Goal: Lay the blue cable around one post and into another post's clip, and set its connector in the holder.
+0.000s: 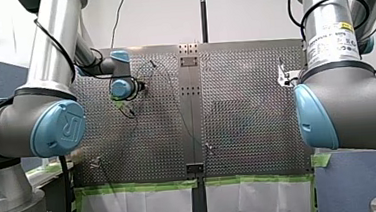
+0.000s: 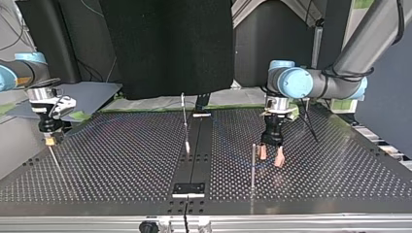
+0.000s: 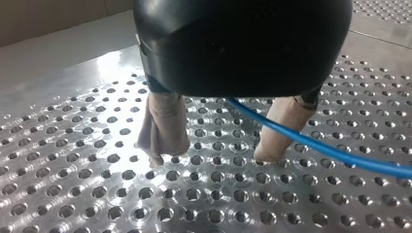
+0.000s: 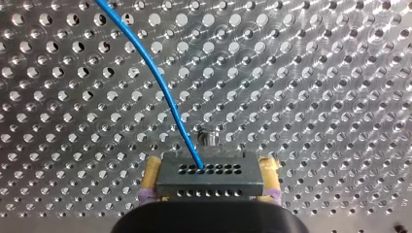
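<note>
In the right wrist view my right gripper (image 4: 210, 167) is shut on a grey connector block (image 4: 209, 182) with rows of small holes, yellow pads on both its sides. The blue cable (image 4: 165, 92) leaves the block and curves away over the perforated plate. In the left wrist view my left gripper (image 3: 211, 156) stands open just above the plate. Here the blue cable (image 3: 330, 150) runs between its beige fingers (image 3: 163, 126), close to one of them. In the top view my left gripper (image 2: 271, 159) hangs beside a thin upright post (image 2: 253, 165), and my right gripper (image 2: 48, 140) is at the far left.
A second upright post (image 2: 185, 124) stands by the black centre strip (image 2: 197, 150). A small block (image 2: 189, 188) sits on that strip near the table's front edge. Green tape (image 1: 141, 187) lines the plate's edge in the front view.
</note>
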